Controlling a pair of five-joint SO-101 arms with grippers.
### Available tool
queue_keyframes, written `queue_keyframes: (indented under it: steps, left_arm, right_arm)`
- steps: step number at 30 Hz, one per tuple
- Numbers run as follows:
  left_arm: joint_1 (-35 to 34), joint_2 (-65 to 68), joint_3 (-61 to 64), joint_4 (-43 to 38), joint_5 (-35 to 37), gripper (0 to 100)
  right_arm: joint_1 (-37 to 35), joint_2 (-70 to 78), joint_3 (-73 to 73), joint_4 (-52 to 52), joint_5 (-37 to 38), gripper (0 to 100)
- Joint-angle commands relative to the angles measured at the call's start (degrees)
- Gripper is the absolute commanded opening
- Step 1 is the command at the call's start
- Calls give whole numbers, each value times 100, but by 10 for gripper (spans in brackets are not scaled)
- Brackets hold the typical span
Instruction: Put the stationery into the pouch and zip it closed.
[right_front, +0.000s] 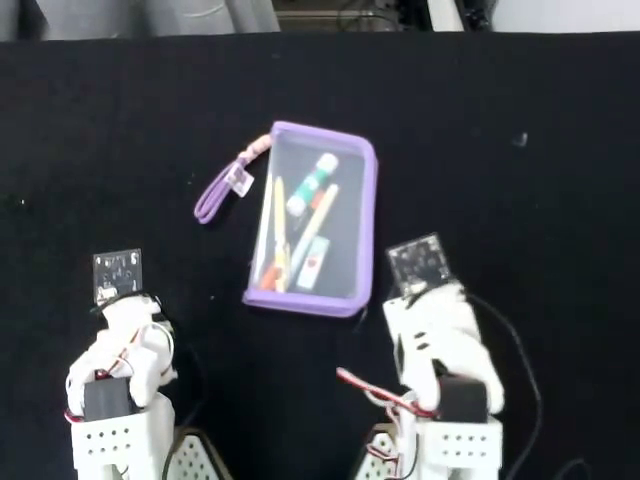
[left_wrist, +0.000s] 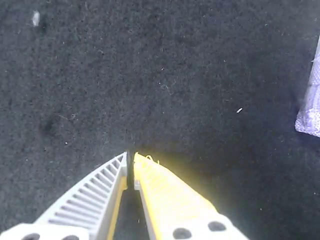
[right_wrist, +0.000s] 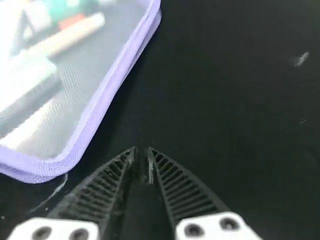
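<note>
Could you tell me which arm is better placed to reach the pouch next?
Right, probably: the right gripper sits just beside a corner of the pouch, while the left gripper is well away from it over bare table.

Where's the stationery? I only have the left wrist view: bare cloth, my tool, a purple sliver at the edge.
Observer: The stationery is inside the pouch. The high view shows it through the clear face.
Operator: Right tool?
Observer: The right tool is shut and sits over bare table, just off the pouch's near corner.
Operator: Anything loose?
Observer: The purple strap lies on the table, off the pouch's far corner on the left arm's side.
</note>
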Motion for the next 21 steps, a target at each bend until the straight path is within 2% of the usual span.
queue_keyframes:
  steps: [1,16,21]
  left_arm:
    - [31,-18,136,-9,9,30]
    - [13,-18,136,-9,9,30]
    - [13,-18,136,-9,9,30]
  right_arm:
    - [-26,-523,101,-220,-413,27]
    - [-70,-523,136,1231,-413,28]
    - [-70,-523,136,1319,-440,28]
